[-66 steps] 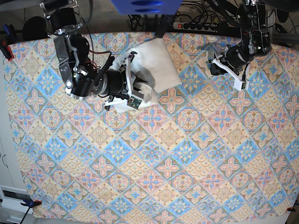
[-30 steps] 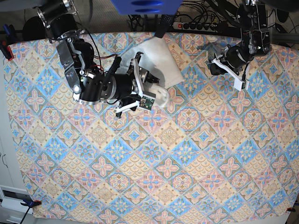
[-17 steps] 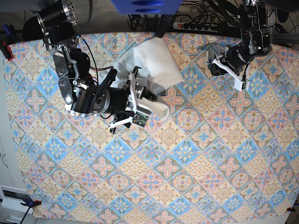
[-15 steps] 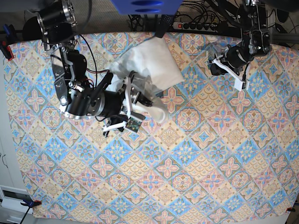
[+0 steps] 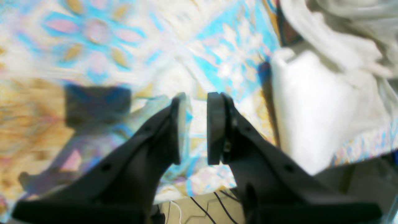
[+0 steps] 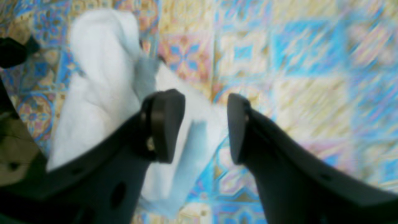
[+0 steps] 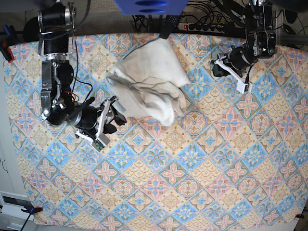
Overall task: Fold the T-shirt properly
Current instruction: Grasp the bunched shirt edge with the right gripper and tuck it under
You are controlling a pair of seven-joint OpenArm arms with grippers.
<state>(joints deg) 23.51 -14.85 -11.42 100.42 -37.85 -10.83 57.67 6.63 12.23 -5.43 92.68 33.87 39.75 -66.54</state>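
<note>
T-shirt (image 7: 149, 86) lay in a rumpled white heap toward the far middle of the table, bunched rather than spread, with no print showing from above. It sat that way, as far as you could judge, because neither arm had hold of it: nothing was stretching an edge or pinning a corner, so the cloth had slumped into loose rolls with one fat lobe hanging toward the near side.

Your right gripper (image 7: 107, 123) hovered just beside that heap on its near-left flank, jaws apart and empty; in the right wrist view the right gripper (image 6: 205, 127) framed the patterned cloth with a white fold of the shirt (image 6: 102, 93) showing between its fingers. That placing read as a release or a reach for a fresh edge, and you could not tell which.

Your left gripper (image 7: 231, 67) hung well apart at the far corner, near the table's back edge, jaws nearly together with only a narrow slit and nothing in it; the left wrist view put the left gripper (image 5: 196, 127) over bare pattern with the shirt off to one side.

The table (image 7: 202, 183) wore a cloth of blue, pink and tan diamond tiles, clamped at the corners. Off its near-left corner lay a power strip (image 7: 204, 26) and tangled cables
</note>
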